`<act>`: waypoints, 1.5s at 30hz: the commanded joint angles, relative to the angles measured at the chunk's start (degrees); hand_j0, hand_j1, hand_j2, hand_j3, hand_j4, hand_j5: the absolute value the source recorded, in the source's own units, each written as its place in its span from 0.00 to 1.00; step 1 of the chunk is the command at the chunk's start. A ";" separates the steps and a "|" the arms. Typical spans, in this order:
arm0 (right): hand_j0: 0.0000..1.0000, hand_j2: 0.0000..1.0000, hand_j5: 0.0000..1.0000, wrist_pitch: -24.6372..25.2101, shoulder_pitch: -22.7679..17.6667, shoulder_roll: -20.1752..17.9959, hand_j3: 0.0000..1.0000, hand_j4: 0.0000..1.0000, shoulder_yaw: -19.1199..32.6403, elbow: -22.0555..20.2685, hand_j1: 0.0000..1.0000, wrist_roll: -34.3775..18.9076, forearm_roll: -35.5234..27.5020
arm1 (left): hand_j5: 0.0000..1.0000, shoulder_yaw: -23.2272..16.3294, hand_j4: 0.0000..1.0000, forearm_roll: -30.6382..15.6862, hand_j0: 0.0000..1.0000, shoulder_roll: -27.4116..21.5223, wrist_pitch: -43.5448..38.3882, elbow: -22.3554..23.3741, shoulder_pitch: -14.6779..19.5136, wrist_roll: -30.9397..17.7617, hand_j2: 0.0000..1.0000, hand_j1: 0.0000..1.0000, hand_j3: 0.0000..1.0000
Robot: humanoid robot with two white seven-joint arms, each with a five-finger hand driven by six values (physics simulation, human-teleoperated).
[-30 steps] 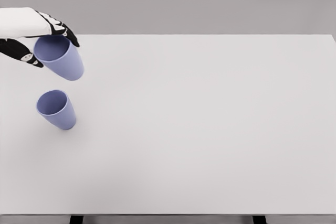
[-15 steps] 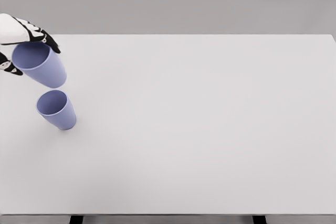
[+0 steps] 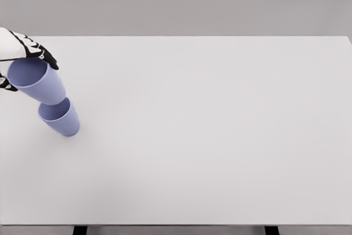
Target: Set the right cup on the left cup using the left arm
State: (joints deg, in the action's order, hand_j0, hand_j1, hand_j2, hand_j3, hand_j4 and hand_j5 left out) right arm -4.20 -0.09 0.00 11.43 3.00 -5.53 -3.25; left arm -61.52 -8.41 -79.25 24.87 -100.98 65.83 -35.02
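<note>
- Viewing from the head camera, the only view available: left hand (image 3: 16,53) enters at the far-left edge of the frame, fingers clamped around the rim of the held cup (image 3: 37,82).
- Held cup: lavender, open mouth up, tilted so its long axis leans from upper left (mouth) to lower right (base). It hangs over the far-left part of the tabletop (image 3: 220,136).
- Standing cup (image 3: 59,118): same lavender colour, resting on the tabletop just nearer and slightly right of the held cup, mouth up.
- Key relation: base of the held cup overlaps the far-left arc of the standing cup's rim in this view. Cannot tell whether the base is already inside the mouth, touching the rim, or hovering just above it; a single view gives no depth check.
- Direction from hand to target: the standing cup lies below and a little right/near of the hand. The tilt of the held cup's axis points roughly toward the target's mouth.
- Judgement: nesting step under way, not complete. The next move likely calls for lowering along the tilted axis and shifting slightly right/near to centre the base over the mouth.
- Risk, as judgement: an off-centre base could catch the rim and tip the standing cup.
- Right hand: not visible.
</note>
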 commanded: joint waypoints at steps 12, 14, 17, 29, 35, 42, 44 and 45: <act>1.00 1.00 1.00 -0.02 0.00 0.00 1.00 1.00 0.00 -0.01 1.00 -0.01 0.00 | 0.73 -0.18 0.73 -0.20 0.73 -1.78 1.32 -0.10 -1.23 0.02 0.73 0.73 0.73; 1.00 1.00 1.00 -0.02 0.00 0.00 1.00 1.00 0.00 -0.01 1.00 -0.01 0.00 | 0.73 -0.09 0.73 -0.20 0.73 -1.70 1.15 -0.10 -2.28 0.02 0.73 0.73 0.73; 1.00 1.00 1.00 0.07 0.00 0.00 1.00 1.00 0.00 -0.01 1.00 -0.01 0.00 | 0.73 0.09 0.73 -0.03 0.73 -1.34 0.97 -0.01 -3.25 0.02 0.73 0.73 0.73; 1.00 1.00 1.00 0.07 -0.09 0.00 1.00 1.00 0.00 -0.01 1.00 -0.01 0.00 | 0.73 0.53 0.73 0.33 0.73 -0.90 0.62 0.43 -3.16 0.02 0.73 0.73 0.73; 1.00 1.00 1.00 -0.02 0.00 0.00 1.00 1.00 0.00 -0.01 1.00 -0.01 0.00 | 0.73 0.53 0.73 0.50 0.73 -0.55 0.44 0.61 -3.16 0.02 0.73 0.73 0.73; 1.00 1.00 1.00 -0.02 -0.09 0.00 1.00 1.00 0.00 -0.01 1.00 -0.01 0.00 | 0.73 0.26 0.73 0.77 0.73 1.47 0.18 1.31 -3.25 0.02 0.73 0.73 0.73; 1.00 1.00 1.00 -0.02 0.00 0.00 1.00 1.00 0.00 -0.01 1.00 -0.01 0.00 | 0.73 0.18 0.73 0.94 0.73 1.73 0.18 1.40 -3.25 0.02 0.73 0.73 0.73; 1.00 1.00 1.00 -0.02 0.00 0.00 1.00 1.00 0.00 -0.01 1.00 -0.01 0.00 | 0.73 0.17 0.73 0.94 0.73 2.35 0.18 1.48 -3.25 0.02 0.73 0.73 0.73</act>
State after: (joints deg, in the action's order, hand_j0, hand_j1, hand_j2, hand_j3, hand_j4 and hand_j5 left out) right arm -4.21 -0.09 0.00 11.43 3.00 -5.53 -3.25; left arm -61.38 -7.34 -77.53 25.19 -99.60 62.58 -35.02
